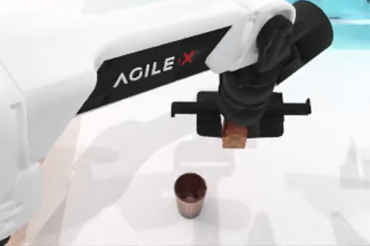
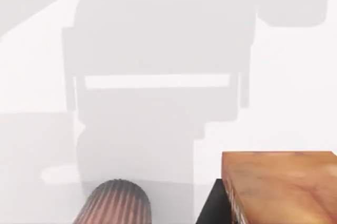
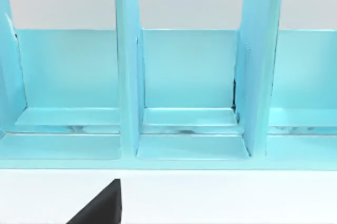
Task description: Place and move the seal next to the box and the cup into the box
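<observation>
Left gripper (image 1: 235, 133) clamped on the seal (image 1: 235, 138), held above the table.
Seal is a reddish-brown glossy block, its lower end poking out below the black fingers (image 2: 213, 205); left wrist view shows its wood-grained orange-brown face (image 2: 281, 187) right beside one finger. Cup (image 1: 190, 194), dark brown with ribbed coppery wall and dark inside, stands upright on the white table (image 1: 300, 199), near the seal, toward the top view's lower edge and slightly left of it, apart from the fingers. Right wrist view faces the turquoise shelf (image 3: 184, 97); cannot tell the right gripper's finger state.
</observation>
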Robot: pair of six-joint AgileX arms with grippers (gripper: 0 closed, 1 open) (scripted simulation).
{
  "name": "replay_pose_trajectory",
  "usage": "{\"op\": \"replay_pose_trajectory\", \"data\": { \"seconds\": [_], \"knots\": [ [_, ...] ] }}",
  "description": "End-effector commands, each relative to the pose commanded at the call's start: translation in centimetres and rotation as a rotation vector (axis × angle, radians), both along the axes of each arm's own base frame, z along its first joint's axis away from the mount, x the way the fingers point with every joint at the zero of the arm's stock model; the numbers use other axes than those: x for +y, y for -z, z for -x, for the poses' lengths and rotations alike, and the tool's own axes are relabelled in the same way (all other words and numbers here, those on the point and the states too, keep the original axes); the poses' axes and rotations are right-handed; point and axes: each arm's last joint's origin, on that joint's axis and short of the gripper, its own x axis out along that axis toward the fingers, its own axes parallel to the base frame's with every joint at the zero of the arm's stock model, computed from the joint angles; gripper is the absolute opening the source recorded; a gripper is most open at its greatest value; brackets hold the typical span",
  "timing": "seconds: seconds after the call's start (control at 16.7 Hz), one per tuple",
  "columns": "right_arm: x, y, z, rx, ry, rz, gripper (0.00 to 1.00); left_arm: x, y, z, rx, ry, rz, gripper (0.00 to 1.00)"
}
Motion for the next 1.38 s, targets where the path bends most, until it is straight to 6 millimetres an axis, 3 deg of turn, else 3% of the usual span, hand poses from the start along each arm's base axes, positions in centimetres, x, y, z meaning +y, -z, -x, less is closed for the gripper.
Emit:
{"op": "replay_pose_trajectory", "data": {
  "seconds": [0.18, 0.42, 0.6, 0.72, 0.84, 1.14, 1.38],
  "knots": [
    [0.0, 0.0, 0.0, 0.000, 0.000, 0.000, 1.00, 4.4, -0.4, -2.1, 0.018, -0.016, -0.003, 0.00],
    [0.0, 0.0, 0.0, 0.000, 0.000, 0.000, 1.00, 12.8, -0.8, -4.8, 0.038, -0.033, -0.015, 0.00],
    [0.0, 0.0, 0.0, 0.000, 0.000, 0.000, 1.00, 18.4, -1.2, -4.9, 0.032, -0.009, -0.019, 0.00],
    [0.0, 0.0, 0.0, 0.000, 0.000, 0.000, 1.00, 20.8, -1.7, -4.4, 0.009, -0.001, -0.008, 0.00],
    [0.0, 0.0, 0.0, 0.000, 0.000, 0.000, 1.00, 21.9, -1.8, -4.2, -0.003, 0.000, -0.003, 0.00],
    [0.0, 0.0, 0.0, 0.000, 0.000, 0.000, 1.00, 21.9, -1.6, -4.2, 0.002, 0.004, -0.009, 0.00],
    [0.0, 0.0, 0.0, 0.000, 0.000, 0.000, 1.00, 22.0, 0.9, -4.7, 0.006, -0.003, -0.008, 0.00]
  ]
}}
